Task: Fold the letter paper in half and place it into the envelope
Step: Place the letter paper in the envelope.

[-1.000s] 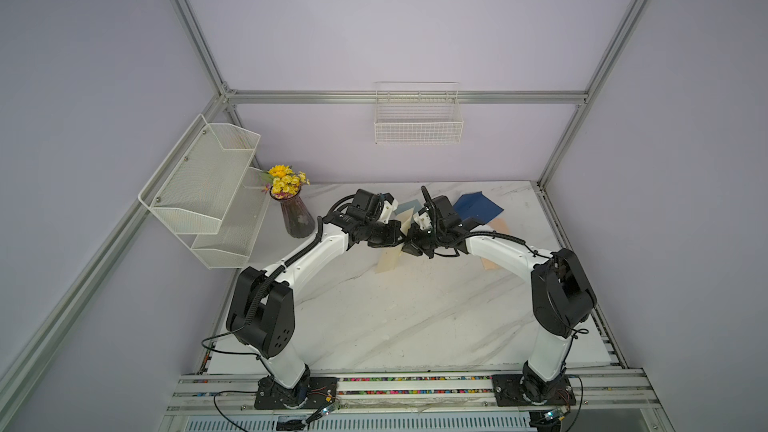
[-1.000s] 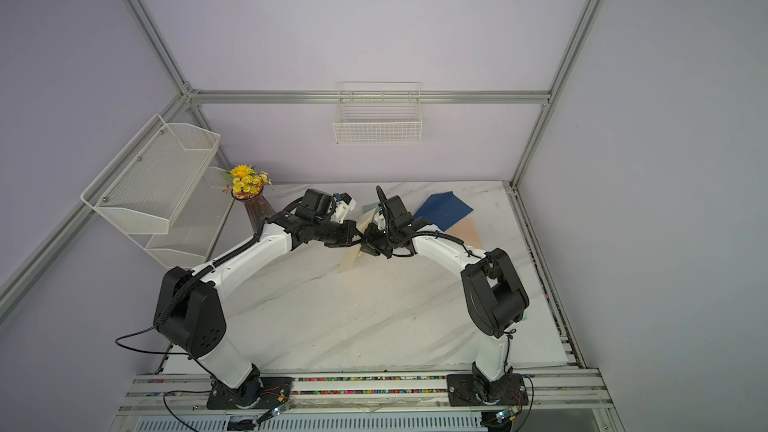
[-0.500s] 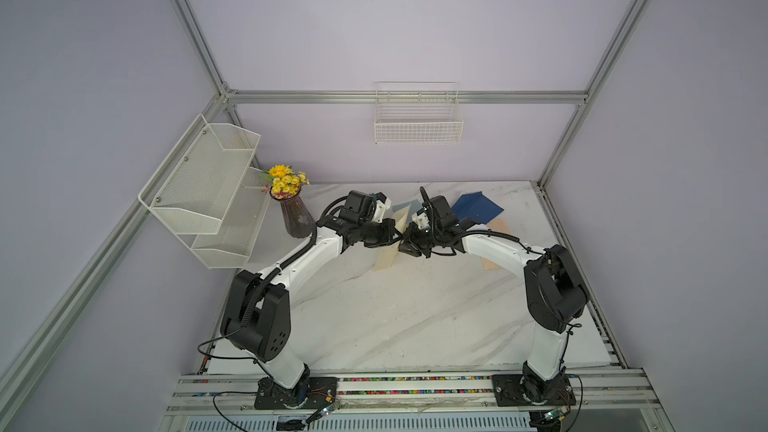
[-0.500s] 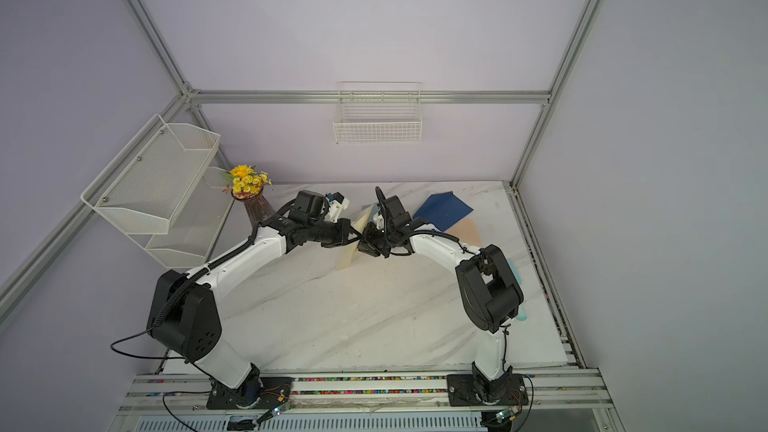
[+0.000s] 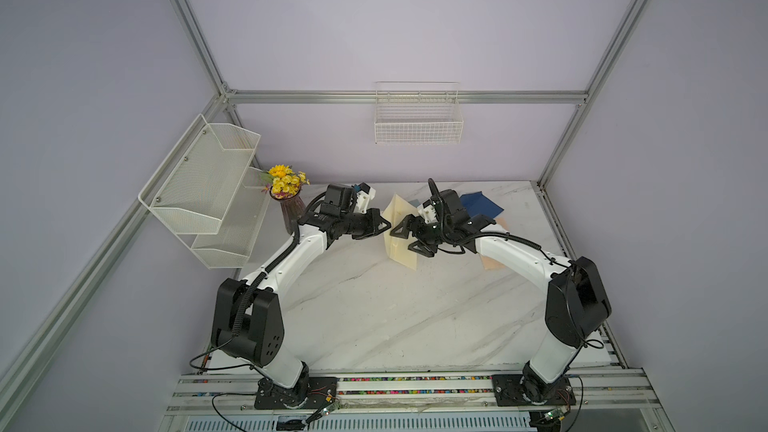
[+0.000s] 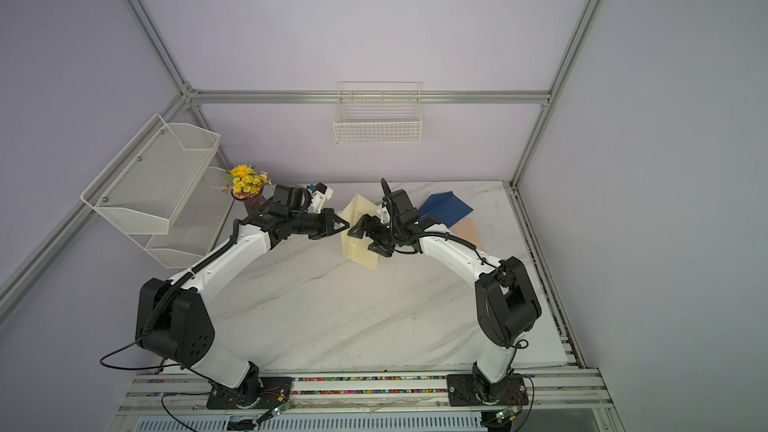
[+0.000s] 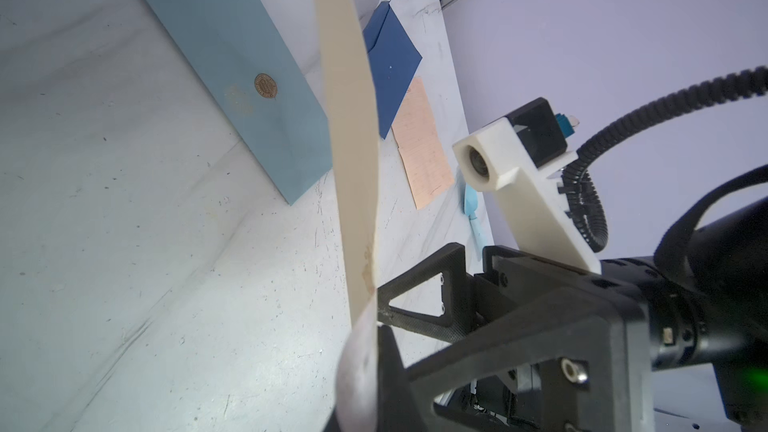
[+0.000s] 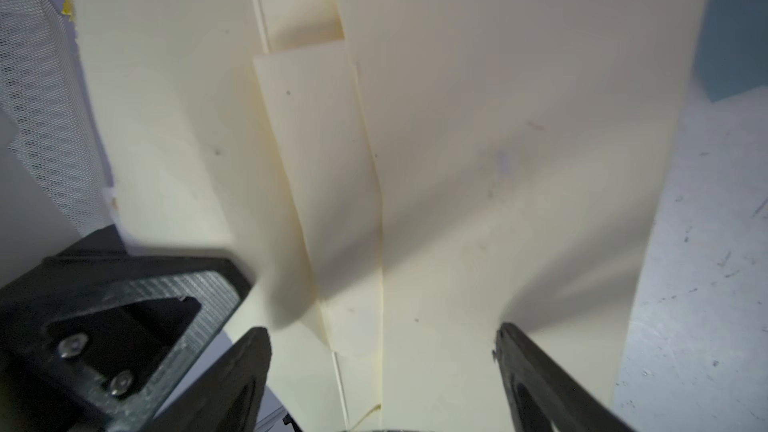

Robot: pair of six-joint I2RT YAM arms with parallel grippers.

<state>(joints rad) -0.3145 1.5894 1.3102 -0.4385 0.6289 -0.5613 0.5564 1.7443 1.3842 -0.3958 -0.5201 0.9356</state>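
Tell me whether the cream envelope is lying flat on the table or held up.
Held up: the cream envelope stands nearly on edge, pinched by the shut left gripper; the right gripper is open.

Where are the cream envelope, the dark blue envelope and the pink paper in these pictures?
cream envelope (image 7: 353,139): left wrist view, middle of its raised face.
dark blue envelope (image 5: 480,203): in a top view, middle of its flat body.
pink paper (image 7: 424,147): left wrist view, centre of the sheet.

Left arm (image 5: 299,259), right arm (image 5: 513,251): white shells, black joints and bases. Black ribbed cable (image 7: 665,97) on each. Black open-triangle fingers (image 7: 419,279), silver screws (image 7: 571,369). White wrist camera mount (image 7: 519,193), blue plug (image 7: 565,124).
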